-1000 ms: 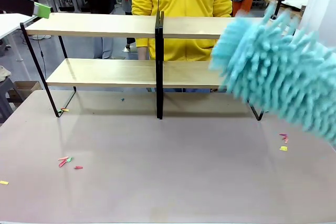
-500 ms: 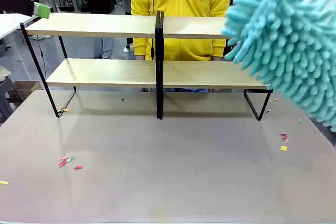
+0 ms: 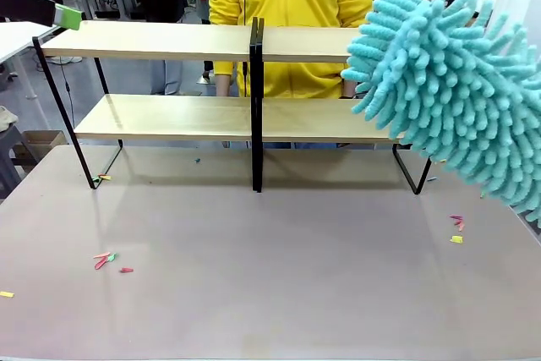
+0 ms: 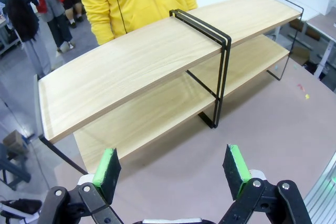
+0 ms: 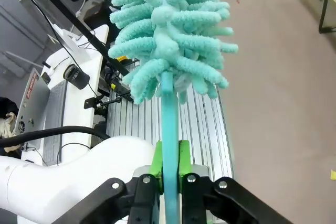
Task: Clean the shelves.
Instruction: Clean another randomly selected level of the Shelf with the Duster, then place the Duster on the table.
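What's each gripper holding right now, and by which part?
The right gripper is shut on the fluffy turquoise chenille duster, clamping its turquoise handle below the head. The left gripper is open, holding nothing.

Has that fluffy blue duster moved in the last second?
Yes. The duster has shifted only slightly: its head still covers part of the right end of the shelves, and the frame's right foot still shows.

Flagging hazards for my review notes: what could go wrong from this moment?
The bulky duster, clamped by its thin handle in the right gripper, might twist or slip when pressed on the shelves. A sweep could also nudge the light rack, or brush the person standing close behind it.
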You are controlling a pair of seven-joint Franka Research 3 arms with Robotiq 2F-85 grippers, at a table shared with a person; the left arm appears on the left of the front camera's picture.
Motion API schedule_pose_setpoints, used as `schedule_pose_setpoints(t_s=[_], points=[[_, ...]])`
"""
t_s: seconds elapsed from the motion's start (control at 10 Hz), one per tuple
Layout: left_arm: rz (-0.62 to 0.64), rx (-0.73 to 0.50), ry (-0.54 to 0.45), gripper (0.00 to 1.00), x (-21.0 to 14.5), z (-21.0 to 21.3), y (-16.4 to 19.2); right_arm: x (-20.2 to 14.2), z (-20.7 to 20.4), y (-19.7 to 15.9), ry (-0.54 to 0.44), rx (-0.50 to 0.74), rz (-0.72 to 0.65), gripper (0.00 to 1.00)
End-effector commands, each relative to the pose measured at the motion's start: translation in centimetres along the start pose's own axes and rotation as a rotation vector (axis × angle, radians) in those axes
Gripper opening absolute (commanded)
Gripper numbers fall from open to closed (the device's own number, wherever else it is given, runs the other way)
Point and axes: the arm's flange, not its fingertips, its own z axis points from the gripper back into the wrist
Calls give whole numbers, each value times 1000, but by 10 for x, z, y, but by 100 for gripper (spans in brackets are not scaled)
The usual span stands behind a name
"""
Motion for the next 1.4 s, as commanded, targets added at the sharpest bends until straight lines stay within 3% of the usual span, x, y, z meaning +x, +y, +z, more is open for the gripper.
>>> schedule_pose_setpoints(t_s=[0.0, 1.2, 1.3], points=[[7, 5, -5, 100, -3, -1, -1, -1, 4, 2, -1, 4, 33, 12], [7, 5, -5, 100, -3, -1, -1, 0, 0, 1, 0, -3, 4, 12], [7, 5, -5, 100, -3, -1, -1, 10, -25, -26, 83, 85, 27, 12]])
